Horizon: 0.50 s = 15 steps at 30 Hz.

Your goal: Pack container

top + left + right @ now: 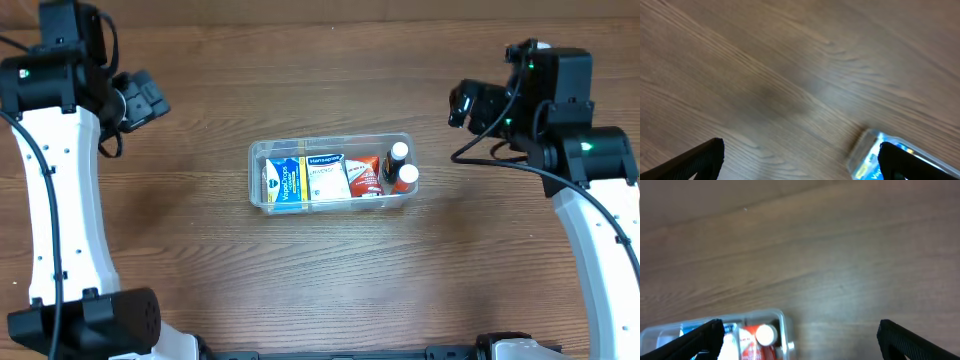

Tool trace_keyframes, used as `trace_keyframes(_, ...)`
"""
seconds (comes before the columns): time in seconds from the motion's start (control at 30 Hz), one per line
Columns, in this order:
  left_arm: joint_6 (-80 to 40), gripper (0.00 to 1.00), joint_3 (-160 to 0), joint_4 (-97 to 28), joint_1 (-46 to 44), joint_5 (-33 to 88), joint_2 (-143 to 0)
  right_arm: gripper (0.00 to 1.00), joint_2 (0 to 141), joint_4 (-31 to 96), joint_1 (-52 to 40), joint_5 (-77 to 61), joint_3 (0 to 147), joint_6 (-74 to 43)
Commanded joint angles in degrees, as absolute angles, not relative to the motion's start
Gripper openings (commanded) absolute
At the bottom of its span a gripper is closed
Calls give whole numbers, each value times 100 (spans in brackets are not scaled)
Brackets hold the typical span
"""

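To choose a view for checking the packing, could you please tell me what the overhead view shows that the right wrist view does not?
Only overhead: both arms and the whole container, with its boxes and both bottles. Only right wrist: its fingers, spread wide, empty. Both: the wooden table and the container's bottle end.

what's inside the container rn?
The container holds a blue box, a white box, an orange-and-white box and two white-capped bottles. Anything beneath them is covered.
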<state>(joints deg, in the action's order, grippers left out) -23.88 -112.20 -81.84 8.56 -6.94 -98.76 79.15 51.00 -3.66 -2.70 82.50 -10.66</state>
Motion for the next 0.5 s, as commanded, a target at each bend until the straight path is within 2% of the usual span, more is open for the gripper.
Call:
trace_keyframes(0.0,-2075,100,-10923,-8090,871,-569,-9900,100,7937,4683,-373,-200,8370,-954)
trace_keyframes(0.2,-1789,100,-10879,-7985,895,-598,-9900,100,8001,4532,-373,-196,8370,-716)
trace_keyframes(0.47,-1258,100,-10591,-8062,921,-432,-9223,100,7310,5398,-368,-95,8265,-775)
